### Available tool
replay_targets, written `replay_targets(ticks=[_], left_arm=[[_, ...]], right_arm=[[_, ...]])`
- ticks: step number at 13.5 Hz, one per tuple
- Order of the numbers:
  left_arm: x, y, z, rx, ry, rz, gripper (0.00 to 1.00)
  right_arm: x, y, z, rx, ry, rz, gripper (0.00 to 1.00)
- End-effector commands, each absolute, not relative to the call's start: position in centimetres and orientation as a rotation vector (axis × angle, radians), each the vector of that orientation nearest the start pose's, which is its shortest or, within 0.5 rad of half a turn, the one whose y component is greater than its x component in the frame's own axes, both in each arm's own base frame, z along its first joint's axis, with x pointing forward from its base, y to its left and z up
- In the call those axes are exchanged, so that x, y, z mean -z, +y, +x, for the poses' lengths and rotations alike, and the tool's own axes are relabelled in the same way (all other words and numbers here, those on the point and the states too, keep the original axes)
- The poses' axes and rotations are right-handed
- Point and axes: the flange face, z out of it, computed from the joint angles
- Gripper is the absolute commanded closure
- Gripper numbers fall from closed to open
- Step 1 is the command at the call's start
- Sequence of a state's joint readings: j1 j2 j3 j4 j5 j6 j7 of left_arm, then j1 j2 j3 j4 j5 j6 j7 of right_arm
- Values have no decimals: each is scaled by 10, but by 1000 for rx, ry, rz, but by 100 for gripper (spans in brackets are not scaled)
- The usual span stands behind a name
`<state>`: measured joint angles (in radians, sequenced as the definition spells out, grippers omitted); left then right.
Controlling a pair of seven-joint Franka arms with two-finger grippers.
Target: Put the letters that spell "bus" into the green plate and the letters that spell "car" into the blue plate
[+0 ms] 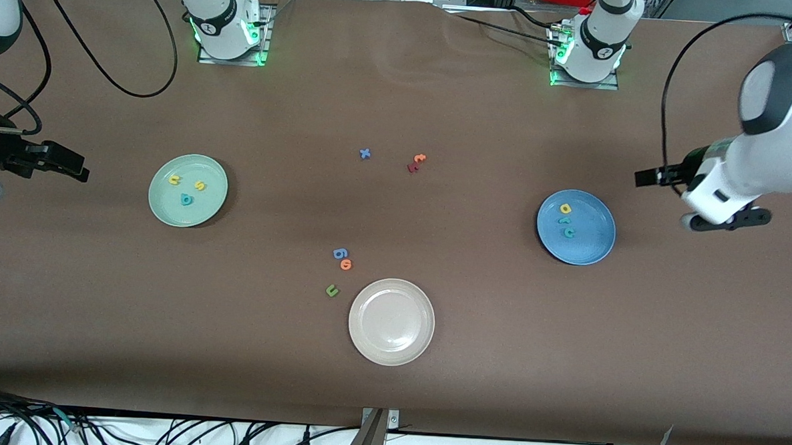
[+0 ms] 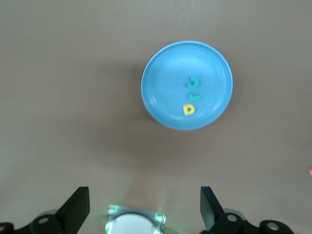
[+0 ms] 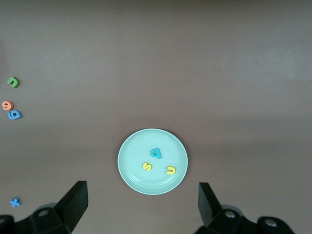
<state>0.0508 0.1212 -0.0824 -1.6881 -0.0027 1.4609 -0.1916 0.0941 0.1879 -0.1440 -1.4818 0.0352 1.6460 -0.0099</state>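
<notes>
The green plate (image 1: 158,206) toward the right arm's end holds the b (image 1: 186,200), u (image 1: 174,180) and s (image 1: 200,186); the blue plate (image 1: 588,251) toward the left arm's end holds the a (image 1: 566,208), r (image 1: 563,220) and c (image 1: 569,233). Both the left gripper (image 2: 145,207) and right gripper (image 3: 142,204) hang open and empty, each high over bare table beside its plate. The letters look light, soft and thin, so I'd pinch any one across its outer edges, pressing gently.
</notes>
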Motion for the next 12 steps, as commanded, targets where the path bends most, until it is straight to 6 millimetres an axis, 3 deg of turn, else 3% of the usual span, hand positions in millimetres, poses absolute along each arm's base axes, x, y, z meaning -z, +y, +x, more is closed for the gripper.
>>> replay_targets(ticks=[1,3,5,9,12], left_arm=[[-561,1,552,-522,-175,-3106,0],[-587,15,553,-449,-161,-3159,0],[-608,16,545,-380,-101,-3182,0],[-638,14,536,-247,138,-3189,0],[-646,12,541,-116,197,-3179,0]], right_arm=[[-571,-7,609,-35,133,-3132,1],[-570,-7,609,-35,153,-3126,1],[-569,-1,610,-40,210,-3124,1],[-565,4,612,-50,227,-3132,0],[-564,3,612,-52,232,-3127,0]])
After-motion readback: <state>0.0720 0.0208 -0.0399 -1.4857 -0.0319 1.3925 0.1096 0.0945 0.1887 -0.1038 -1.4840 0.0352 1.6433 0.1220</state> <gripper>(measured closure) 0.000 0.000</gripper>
